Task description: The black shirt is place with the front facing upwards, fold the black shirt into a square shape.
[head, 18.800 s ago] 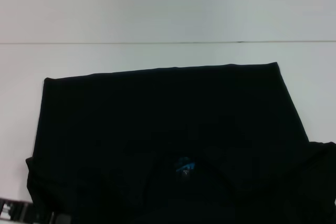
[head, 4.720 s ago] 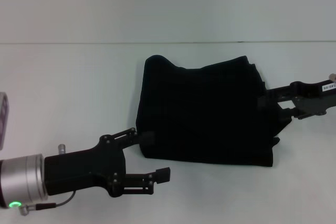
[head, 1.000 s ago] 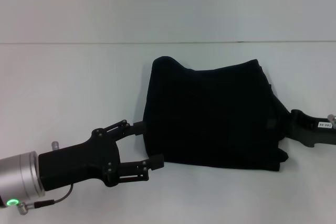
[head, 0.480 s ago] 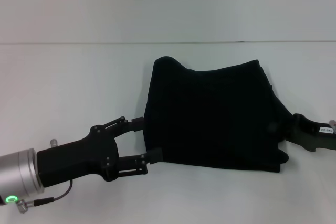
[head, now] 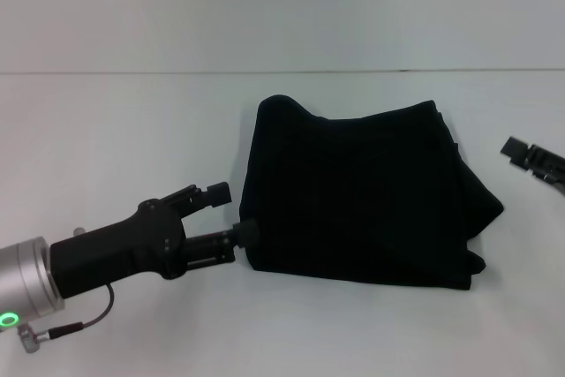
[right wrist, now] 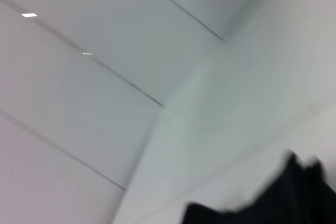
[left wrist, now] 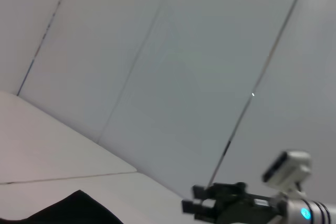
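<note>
While the folded black cloth T-shirt (head: 362, 196) lies on the white table (head: 106, 147), both grippers sit apart.
Black left gripper (head: 231, 212) spread beside its near-left corner; right gripper (head: 530, 158) state unclear.

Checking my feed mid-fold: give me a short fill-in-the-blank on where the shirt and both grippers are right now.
1. The plain black cloth T-shirt lies on the white ____, folded into a compact bundle.
2. The ____ gripper is at the shirt's near corner.
3. The right gripper is ____ the shirt, at the head view's edge.

Missing words: table; left; apart from
</note>
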Robot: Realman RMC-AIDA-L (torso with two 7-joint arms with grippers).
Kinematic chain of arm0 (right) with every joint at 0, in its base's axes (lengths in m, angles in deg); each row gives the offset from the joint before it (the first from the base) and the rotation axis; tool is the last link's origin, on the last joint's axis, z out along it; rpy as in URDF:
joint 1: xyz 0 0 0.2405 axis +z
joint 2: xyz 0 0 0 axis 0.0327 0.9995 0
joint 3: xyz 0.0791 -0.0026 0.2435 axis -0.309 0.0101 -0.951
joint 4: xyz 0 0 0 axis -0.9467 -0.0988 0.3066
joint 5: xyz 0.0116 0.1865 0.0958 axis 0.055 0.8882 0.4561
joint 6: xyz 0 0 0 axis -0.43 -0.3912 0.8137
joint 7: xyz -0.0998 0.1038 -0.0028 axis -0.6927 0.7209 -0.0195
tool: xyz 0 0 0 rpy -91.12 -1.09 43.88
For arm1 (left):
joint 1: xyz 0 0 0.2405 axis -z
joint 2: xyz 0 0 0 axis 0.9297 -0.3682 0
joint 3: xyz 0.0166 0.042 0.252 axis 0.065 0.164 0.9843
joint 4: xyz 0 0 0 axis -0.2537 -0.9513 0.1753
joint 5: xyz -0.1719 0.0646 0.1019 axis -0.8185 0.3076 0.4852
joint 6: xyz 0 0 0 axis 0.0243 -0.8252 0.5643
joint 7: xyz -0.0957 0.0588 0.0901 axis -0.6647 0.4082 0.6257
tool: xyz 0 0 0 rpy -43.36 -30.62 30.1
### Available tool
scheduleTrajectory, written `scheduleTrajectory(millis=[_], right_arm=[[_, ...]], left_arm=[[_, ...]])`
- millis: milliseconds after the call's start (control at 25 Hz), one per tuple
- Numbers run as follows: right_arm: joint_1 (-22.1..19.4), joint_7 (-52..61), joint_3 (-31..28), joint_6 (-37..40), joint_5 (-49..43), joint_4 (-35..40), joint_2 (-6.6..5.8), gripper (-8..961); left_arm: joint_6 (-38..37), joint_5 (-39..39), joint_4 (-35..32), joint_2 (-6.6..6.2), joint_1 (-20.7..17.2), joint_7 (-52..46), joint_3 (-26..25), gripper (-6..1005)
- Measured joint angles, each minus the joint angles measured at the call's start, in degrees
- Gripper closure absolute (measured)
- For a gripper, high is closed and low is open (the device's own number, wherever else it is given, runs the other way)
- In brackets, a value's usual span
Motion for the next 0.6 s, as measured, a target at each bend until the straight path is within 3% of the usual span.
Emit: scheduleTrajectory(millis=[120,320,560,600], right_arm=[[0.04,-12.07,0.73,3.17,1.01,0.19,1.05,425],[1.62,-27.47,4.73,2.47,-3.28,0.10,3.23,315],[0.78,-39.07,5.25,-1.66,-4.23,-4.22,3.49,182],[0.54,-40.14,5.26,-2.38,-4.33,-4.56,3.49,124]], left_arm=[[0.39,0.00,0.35,-0.29,0.43,-2.69,-0.86,51],[1.32,0.00,0.89,-0.47,1.25,-5.92,-2.59,51],[5.24,0.01,4.44,-1.40,2.86,-9.26,-3.51,51],[6.10,0.01,4.92,-1.55,3.08,-10.22,-3.50,51]])
